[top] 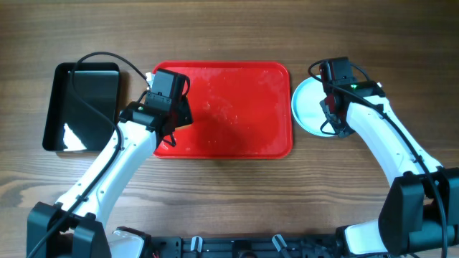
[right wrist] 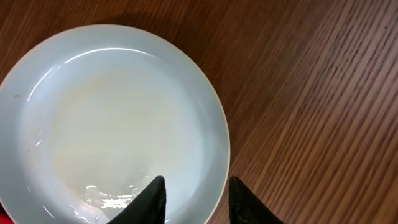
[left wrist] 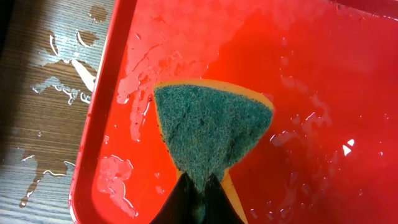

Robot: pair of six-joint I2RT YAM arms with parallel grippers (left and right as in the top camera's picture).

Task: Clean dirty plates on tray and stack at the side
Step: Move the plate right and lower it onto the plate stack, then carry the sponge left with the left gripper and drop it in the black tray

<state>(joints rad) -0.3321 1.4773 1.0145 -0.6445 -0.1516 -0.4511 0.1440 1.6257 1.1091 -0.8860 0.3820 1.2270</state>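
Since no plate shows on the red tray [top: 237,140], the cleaning looks close to finished. The one pale plate [right wrist: 112,118] in sight lies flat on the counter [right wrist: 311,93] just beside the tray's right end, where the stack belongs. Whether other plates sit under it cannot be told.

The right pincer [right wrist: 198,199] hangs over that plate's outer edge, released, with its two fingers spread. The rim runs between them and nothing is squeezed, which fits a plate set down rather than carried. The plate's face is glossy, with a wet patch near the fingers and no brown streaks.

At the tray's left end, the left pincer [left wrist: 198,190] is clenched on a sponge [left wrist: 211,130], green scrub side toward the camera. It hovers over the wet left end of the tray, likely so that drips fall into the tray and not on the wood. Splashes of water [left wrist: 62,81] lie on the counter beside the tray's rim. That pincer is well apart from the plate.
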